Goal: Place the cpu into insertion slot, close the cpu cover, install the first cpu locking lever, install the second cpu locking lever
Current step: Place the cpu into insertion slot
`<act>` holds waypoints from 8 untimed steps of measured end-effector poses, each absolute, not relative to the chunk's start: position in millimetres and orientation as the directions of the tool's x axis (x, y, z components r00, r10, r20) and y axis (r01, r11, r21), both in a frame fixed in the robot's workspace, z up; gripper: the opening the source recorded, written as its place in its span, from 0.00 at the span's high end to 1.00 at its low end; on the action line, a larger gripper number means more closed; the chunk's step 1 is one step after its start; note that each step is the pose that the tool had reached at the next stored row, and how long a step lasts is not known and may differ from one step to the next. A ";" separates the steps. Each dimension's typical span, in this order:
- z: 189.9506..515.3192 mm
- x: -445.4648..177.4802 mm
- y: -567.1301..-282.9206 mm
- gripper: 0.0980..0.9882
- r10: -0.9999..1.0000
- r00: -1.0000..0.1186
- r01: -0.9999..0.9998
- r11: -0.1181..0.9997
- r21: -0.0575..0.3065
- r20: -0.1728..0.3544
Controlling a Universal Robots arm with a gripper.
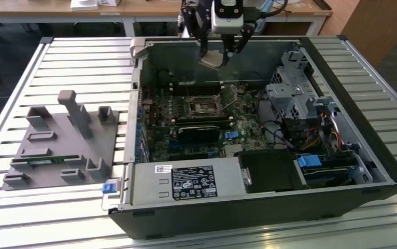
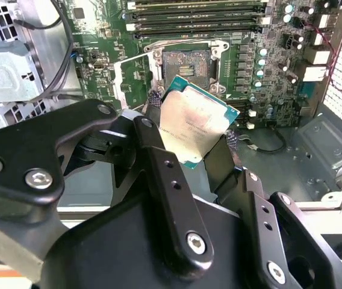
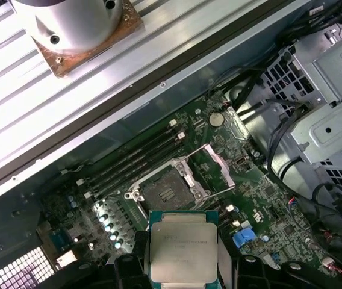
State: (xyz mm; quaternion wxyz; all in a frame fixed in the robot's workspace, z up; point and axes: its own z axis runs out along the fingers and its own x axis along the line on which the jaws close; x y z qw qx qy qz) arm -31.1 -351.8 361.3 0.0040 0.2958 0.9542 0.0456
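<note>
Exterior view, gripper: the gripper (image 1: pixel 218 51) hangs above the far part of the open computer case (image 1: pixel 392 155), with its fingers set wide, holding the cpu (image 1: pixel 211 59) between them.
Exterior view, cpu: it is tilted and in the air, between the fingertips, well apart from the board under it.
Exterior view, insertion slot: the insertion slot (image 1: pixel 204 107) is a small black square with a silvery rim on the green board, nearer to the camera than the gripper.
Exterior view, table: the table (image 1: pixel 81 57) has pale metal slats, and a grey plastic fixture (image 1: pixel 60 140) lies on it at the exterior view's left.
Second wrist view, cpu: the flat square cpu (image 2: pixel 195 114) has a dull silver top and a green edge. It is pinched on two opposite sides by black fingers (image 2: pixel 159 162).
Second wrist view, insertion slot: the insertion slot (image 2: pixel 186 63) has a dark centre and nothing in it. It lies beyond the cpu, not touching it.
Second wrist view, cpu cover: the thin silvery cpu cover (image 2: pixel 117 78) stands open beside the slot.
First wrist view, cpu: the cpu (image 3: pixel 183 244) is held flat between the two fingers.
First wrist view, insertion slot: the insertion slot (image 3: pixel 162 192) is near the cpu, just beyond its edge.
</note>
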 end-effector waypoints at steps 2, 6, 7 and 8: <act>361.3 -31.1 -351.8 0.51 0.572 -0.820 0.571 0.816 0.089 0.019; 361.3 -31.1 -351.8 0.51 0.585 -0.811 0.584 0.807 0.089 0.019; 361.3 -31.1 -351.8 0.51 0.588 -0.809 0.587 0.805 0.089 0.019; 361.3 -31.1 -351.8 0.51 0.591 -0.806 0.590 0.802 0.089 0.019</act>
